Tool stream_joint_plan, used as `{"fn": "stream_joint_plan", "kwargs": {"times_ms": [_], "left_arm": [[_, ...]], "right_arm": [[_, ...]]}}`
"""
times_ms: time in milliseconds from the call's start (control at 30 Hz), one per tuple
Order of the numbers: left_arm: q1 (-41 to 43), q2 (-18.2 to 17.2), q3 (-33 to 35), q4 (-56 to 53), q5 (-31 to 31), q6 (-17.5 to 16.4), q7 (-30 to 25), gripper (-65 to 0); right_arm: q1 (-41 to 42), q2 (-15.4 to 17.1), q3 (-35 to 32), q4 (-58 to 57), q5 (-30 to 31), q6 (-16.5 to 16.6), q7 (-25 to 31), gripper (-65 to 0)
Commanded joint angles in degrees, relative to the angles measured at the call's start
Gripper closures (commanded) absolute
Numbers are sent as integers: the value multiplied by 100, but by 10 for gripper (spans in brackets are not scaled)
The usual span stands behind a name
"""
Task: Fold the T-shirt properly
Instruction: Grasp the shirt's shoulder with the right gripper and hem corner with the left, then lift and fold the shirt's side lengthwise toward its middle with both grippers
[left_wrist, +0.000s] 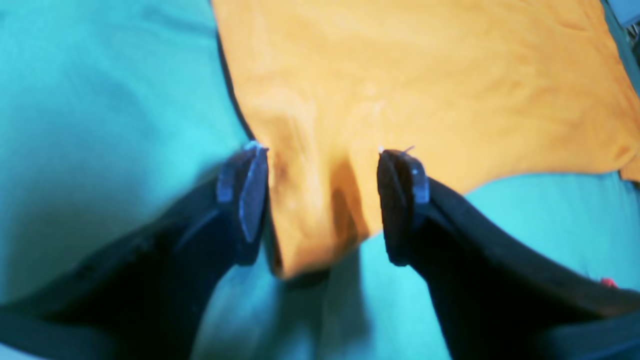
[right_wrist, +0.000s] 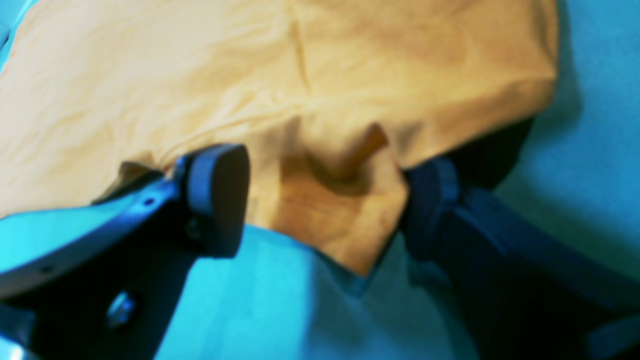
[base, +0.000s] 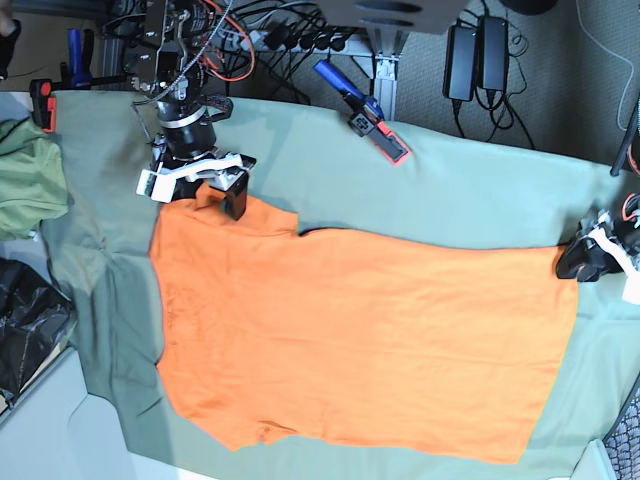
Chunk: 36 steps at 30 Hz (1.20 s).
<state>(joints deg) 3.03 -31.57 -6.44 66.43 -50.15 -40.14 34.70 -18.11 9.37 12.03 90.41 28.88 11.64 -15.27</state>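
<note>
The orange T-shirt (base: 350, 340) lies spread flat on the sage-green table cloth (base: 480, 190), neck end at the left and hem at the right. My right gripper (base: 200, 195) stands over the far-left sleeve. In the right wrist view it (right_wrist: 325, 195) is open, with a rumpled sleeve corner (right_wrist: 345, 220) between the jaws. My left gripper (base: 585, 262) is at the far-right hem corner. In the left wrist view it (left_wrist: 322, 155) is open and straddles a raised orange corner (left_wrist: 320, 215). The neck label does not show.
A bunched olive-green garment (base: 25, 170) lies at the left table edge, with a black bag (base: 25, 320) below it. A blue and red clamp (base: 365, 118) sits on the far edge of the cloth. Cables and power bricks lie behind the table.
</note>
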Motion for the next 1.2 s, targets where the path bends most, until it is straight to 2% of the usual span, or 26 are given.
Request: {"fn": "stream_joint_plan", "kwargs": {"times_ms": [0,33,100,133,167,400,533,667,867,1000,1167], "left_arm": [[52,-61,11,72,103,14,271,-244],[85,-61,11,103,105,14,269,-169],[98,-61,11,111,105,14,260,-61],[96,-63,11,111,107,14,232,-16],[94,-68,11,111,105,14,188,0],[92,-109,9,114,105,14,190,0],[116,-297,9,199,-238,14,590,0],[332,-601,9,507,-619,14,911,0],[922,-955,-35,1399,-835,14,951,0],[1248,-1023,-330,1954,-922,14,1126,0],[1694,-1147,-566,2520,-1049,14,1228,0]], "right_arm": [[48,11,-4,44,-57,57,-79,-410],[68,11,-4,44,-109,57,-72,-347],[114,9,-4,44,-149,57,-57,-163],[144,9,-4,44,-153,57,-59,-68],[160,9,-4,44,-153,57,-59,0],[219,0,-4,44,-490,57,-186,0],[94,13,70,160,-450,87,-588,0],[-372,13,369,658,-201,428,-682,0],[-1167,48,916,1429,181,529,-850,0],[-1696,44,1213,1810,557,540,-922,0],[-2232,46,1346,2341,608,573,-922,0]]}}
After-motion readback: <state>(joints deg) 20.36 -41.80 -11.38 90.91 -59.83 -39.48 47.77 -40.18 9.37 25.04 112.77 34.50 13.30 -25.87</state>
